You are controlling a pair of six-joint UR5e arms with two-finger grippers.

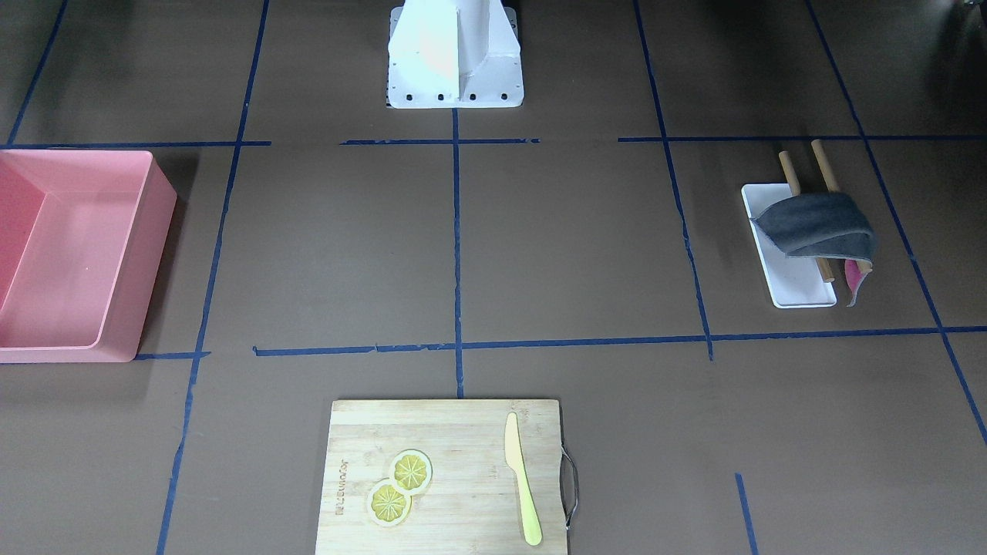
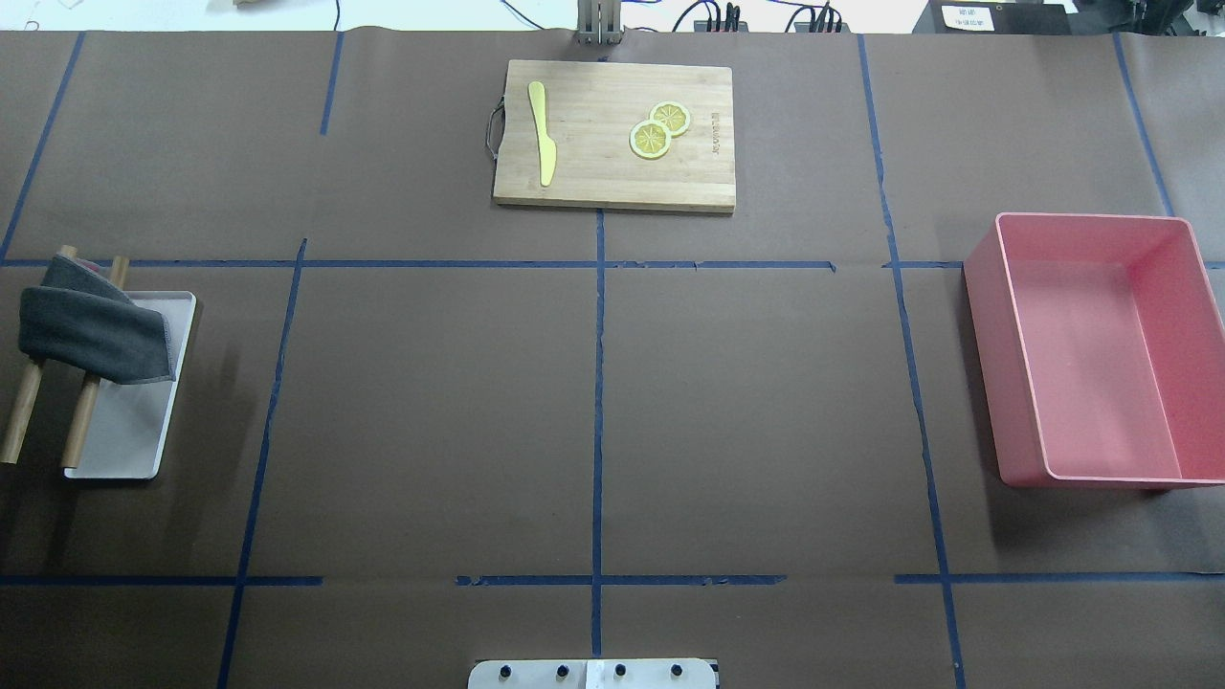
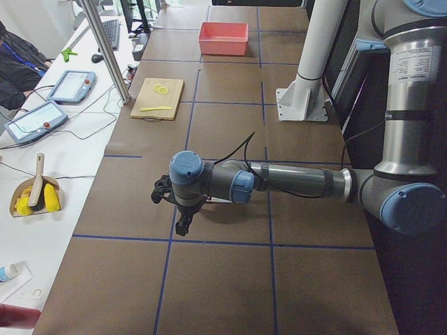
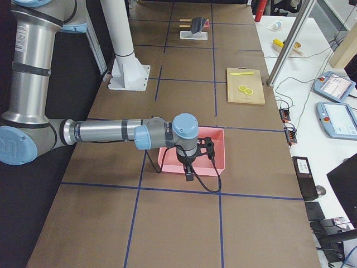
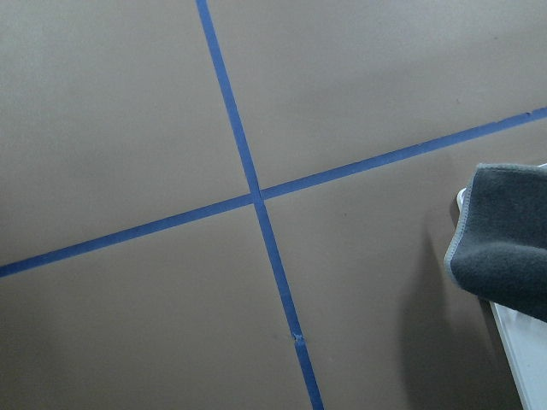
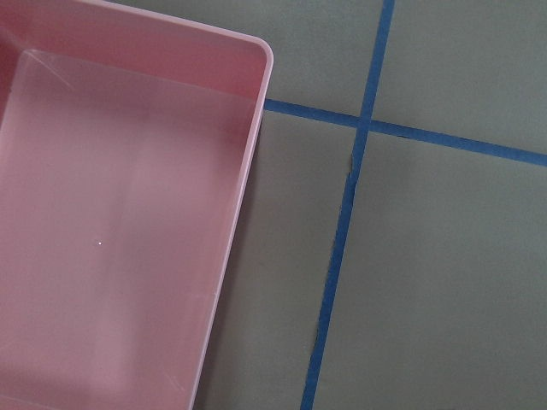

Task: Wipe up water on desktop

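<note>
Front-facing: bench (image 1: 540, 254) is brown with a blue tape grid. No arm in frame. I can make out no wet patch; the water may be too faint to show. A grey cloth (image 1: 817, 223) hangs over two wooden rods (image 1: 822, 158) above a white tray (image 1: 794, 281), on the robot's left side. Step in hand, as I judge it: fetch the cloth. Best done by pinching the raised fold over the rods and lifting straight up, so rods and tray are not dragged.

Overhead: cloth far left, pink bin (image 2: 986, 364) far right, cutting board (image 2: 612, 182) at the far edge. No arm here either.

Exterior left: left arm reaches out low and level, wrist turned down, left tool (image 3: 183, 225) pointing at the bench and apart from it. Wide or narrow, I cannot tell.

Exterior right: right arm lies level too, right tool (image 4: 189, 176) hanging over the bin's near rim. Its spread cannot be told.

Left wrist: a tape cross below, cloth edge at frame right, so the tool sits beside the cloth, not over it. Shift across before descending.

Right wrist: bin corner and tape lines only; no fingers show
</note>
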